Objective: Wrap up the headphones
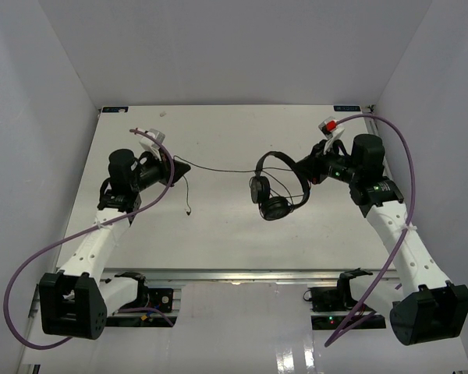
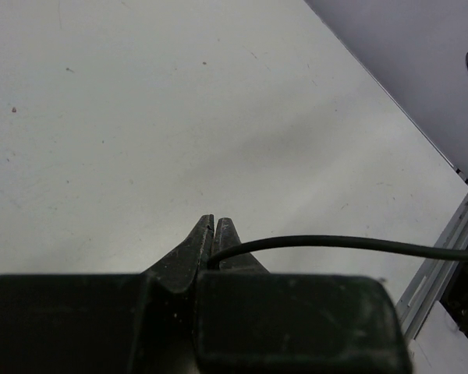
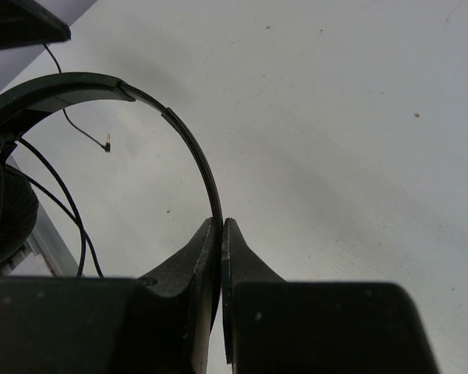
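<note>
Two arms hold the headphones (image 1: 258,189) and their cable (image 1: 218,169) stretched between them over the white table (image 1: 218,249). The right gripper (image 3: 221,226), right of centre, has its fingers pressed together on the thin headband (image 3: 191,148), pinching it edge-on. The two earcups (image 1: 274,207) hang close together, below and to the left of the pinch; whether they touch the table cannot be told. The left gripper (image 2: 216,222), well apart on the left, has its fingers closed on the cable, which leaves them sideways and runs nearly taut across to the headphones. Beyond that pinch the short free end droops toward the table, its plug (image 1: 189,211) near the left arm. A few strands of cable hang beside the earcups in the right wrist view.

By the look of it the set is light and the headband is springy plastic. It seems stiff enough to carry the cups from a single pinch, but liable to twist or slip between smooth fingers. The best hold is likely the middle of the band, away from the padded cups, which would squash. The cable looks thin, limp and slick. It probably needs a firm pinch close to the working end, is likely to sag and spring out of its loops once slack, and a hard tug could strain it where it enters the cup
</note>
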Controlling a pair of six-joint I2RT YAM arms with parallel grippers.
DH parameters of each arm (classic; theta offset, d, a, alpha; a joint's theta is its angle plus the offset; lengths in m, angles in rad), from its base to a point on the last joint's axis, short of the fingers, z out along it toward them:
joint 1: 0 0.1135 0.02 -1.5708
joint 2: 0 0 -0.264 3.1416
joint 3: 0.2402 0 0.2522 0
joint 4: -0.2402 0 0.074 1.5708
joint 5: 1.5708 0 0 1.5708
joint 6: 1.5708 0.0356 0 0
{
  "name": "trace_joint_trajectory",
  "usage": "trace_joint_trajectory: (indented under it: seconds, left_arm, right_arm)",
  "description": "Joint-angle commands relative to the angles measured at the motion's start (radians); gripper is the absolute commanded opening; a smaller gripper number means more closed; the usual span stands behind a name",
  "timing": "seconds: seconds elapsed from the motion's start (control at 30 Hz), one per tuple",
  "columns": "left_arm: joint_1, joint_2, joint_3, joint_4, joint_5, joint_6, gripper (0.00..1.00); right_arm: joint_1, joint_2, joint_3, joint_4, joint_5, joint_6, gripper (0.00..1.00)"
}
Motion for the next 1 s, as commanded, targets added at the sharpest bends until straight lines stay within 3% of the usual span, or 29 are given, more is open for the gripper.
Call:
trace_joint_trajectory:
  seconds: [0.0,0.27,0.67,0.97]
  left_arm:
    - [0.006,-0.014,-0.054,0.111,0.029,-0.073,0.00]
    - [-0.035,0.069,-0.122,0.233,0.012,-0.214,0.00]
    - [-0.304,0.305,-0.053,0.189,-0.150,-0.223,0.00]
    - [-0.512,0.354,0.005,0.166,-0.296,-0.237,0.00]
  right_arm:
    - [-0.020,0.024,0.107,0.073,0.010,0.147,0.08]
    - [-0.024,0.057,0.169,0.143,0.098,0.297,0.08]
    - [-0.024,0.112,0.208,0.185,0.230,0.427,0.08]
    - [-0.023,0.149,0.155,0.180,0.471,0.489,0.08]
